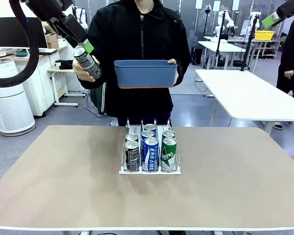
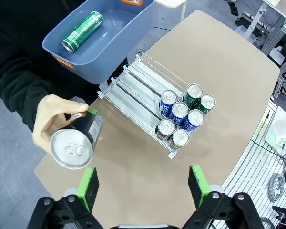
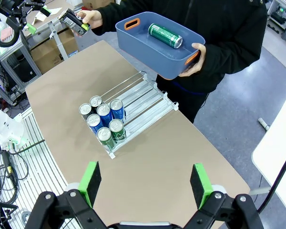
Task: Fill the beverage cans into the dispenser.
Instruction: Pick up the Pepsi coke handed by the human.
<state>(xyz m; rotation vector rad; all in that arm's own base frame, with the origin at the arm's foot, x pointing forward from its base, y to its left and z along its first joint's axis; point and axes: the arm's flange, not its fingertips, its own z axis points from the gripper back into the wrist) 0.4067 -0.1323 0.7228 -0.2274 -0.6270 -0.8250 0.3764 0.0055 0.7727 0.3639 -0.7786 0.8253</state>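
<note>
Above the far left part of the bench [image 1: 49, 196], we find the left pincer [image 2: 143, 186] raised well off the surface, with its jaws apart and nothing clamped between them. Just beside one of its green pads [image 2: 89, 185], the person's hand [image 2: 50, 121] grips the held can [image 2: 76, 143]. This can is black-grey and tilted, with its silver top turned toward the left wrist camera. From the front, the pad sits at the top of this can; we cannot tell whether the two touch.

The person's other hand [image 3: 198, 57] carries the blue bin [image 1: 146, 74] in the air beyond the far edge of the bench. One loose green can [image 3: 165, 36] lies on its side inside the bin.

The dispenser [image 1: 149, 171] stands at the middle of the bench, with its low front lip toward the near side. We count seven upright cans packed against the near end of its lanes:
- two black-grey cans [image 1: 132, 155] in the left lane;
- three blue cans [image 1: 150, 152] in the middle lane;
- two green cans [image 1: 169, 154] in the right lane.

The right pincer [image 3: 145, 183] hangs high over the right side of the bench. Its jaws are apart and hold nothing, and it is well apart from the dispenser.
</note>
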